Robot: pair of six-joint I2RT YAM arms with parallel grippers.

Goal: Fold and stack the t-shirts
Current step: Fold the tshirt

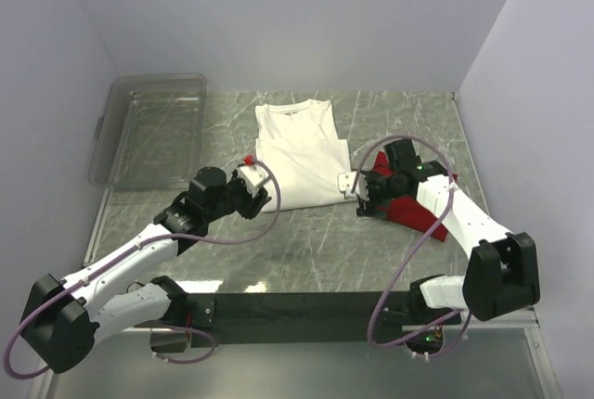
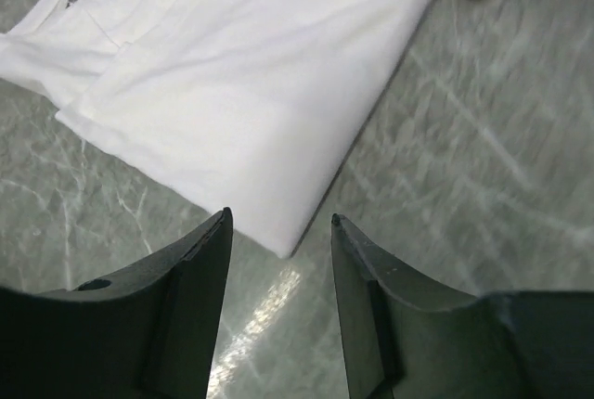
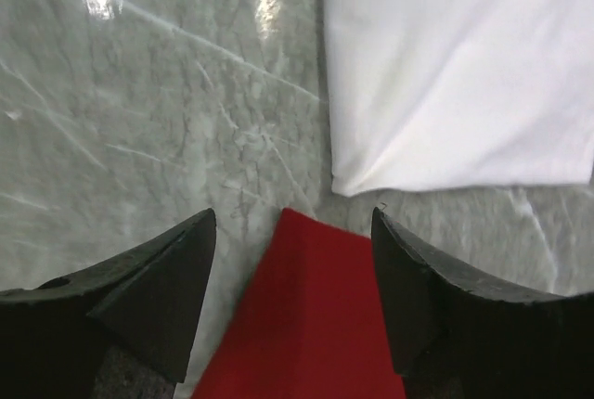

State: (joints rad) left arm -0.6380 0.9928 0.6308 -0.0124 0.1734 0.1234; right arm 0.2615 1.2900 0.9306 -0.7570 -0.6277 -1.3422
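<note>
Top external, near to far. Right gripper (image 1: 356, 191): jaws wide, a corner of the red t-shirt (image 1: 422, 217) on the table below them, not clamped. Left gripper (image 1: 249, 179): jaws apart, empty, at the near-left corner of the folded white t-shirt (image 1: 297, 153). Clear bin (image 1: 148, 130): far left of the table (image 1: 306, 250).

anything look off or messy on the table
Nothing spilled or damaged. The white t-shirt is folded unevenly, its near layer jutting right; the red t-shirt lies beside it, not stacked.
</note>
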